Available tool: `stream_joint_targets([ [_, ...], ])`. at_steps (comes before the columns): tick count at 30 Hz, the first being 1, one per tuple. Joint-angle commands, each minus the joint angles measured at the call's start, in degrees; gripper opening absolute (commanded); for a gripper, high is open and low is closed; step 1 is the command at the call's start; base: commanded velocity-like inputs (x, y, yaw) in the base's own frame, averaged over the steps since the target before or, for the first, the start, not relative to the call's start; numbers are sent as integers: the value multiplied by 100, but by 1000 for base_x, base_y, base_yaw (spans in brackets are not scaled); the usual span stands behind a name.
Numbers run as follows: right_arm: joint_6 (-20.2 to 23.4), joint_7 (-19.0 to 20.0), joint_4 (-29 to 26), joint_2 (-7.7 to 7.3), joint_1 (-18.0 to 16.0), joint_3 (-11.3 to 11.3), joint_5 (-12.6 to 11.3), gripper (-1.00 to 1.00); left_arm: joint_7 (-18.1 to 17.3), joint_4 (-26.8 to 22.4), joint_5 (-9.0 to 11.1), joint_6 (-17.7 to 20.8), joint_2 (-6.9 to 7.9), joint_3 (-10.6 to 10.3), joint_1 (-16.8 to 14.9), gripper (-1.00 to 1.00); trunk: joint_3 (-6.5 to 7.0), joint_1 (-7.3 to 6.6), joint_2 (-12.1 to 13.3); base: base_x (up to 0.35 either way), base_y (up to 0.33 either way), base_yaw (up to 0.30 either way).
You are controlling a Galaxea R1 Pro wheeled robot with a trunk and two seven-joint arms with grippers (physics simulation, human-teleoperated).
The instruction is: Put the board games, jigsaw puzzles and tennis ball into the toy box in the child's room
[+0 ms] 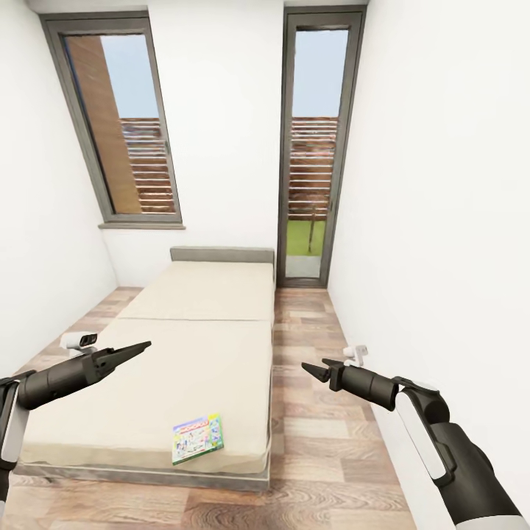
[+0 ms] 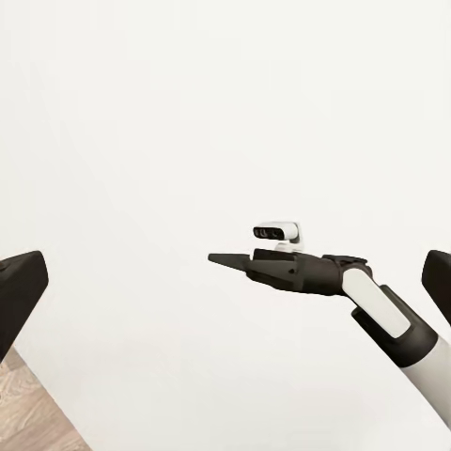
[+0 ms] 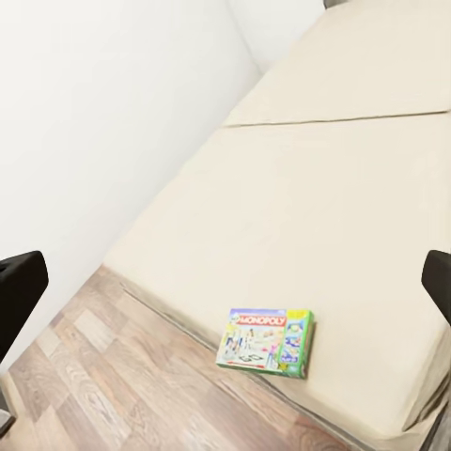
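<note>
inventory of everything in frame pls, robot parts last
Monopoly board game: 1, green and white cover, flat on the bed near its foot edge.
Bed: 1, beige mattress, grey frame and headboard, along the left wall.
Windows: 2, tall, dark-framed, in the far wall; the right one reaches the floor.
Floor: wood planks, right of the bed and at its foot.
Walls: white, on both sides and behind the bed.
Left gripper: 1, dark, over the bed's left part, holding nothing, fingers apart.
Right gripper: 1, dark, over the floor right of the bed, holding nothing, fingers apart.
</note>
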Motion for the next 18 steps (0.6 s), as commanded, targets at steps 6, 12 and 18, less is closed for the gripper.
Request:
stream_joint_targets([
  [6,41,-12,-4,2,-6,10,-38,100,-21,-3,0,47,-1,0,-5,100,-13,5,-13,216,58,0],
  [12,41,-13,-4,-1,-6,6,-44,100,-23,-1,1,44,1,1,-5,100,-13,5,-13,155,-57,0],
  [18,41,-13,-4,-3,-6,4,-52,100,-22,0,-1,47,1,1,-5,100,-13,5,-13,195,-20,0],
])
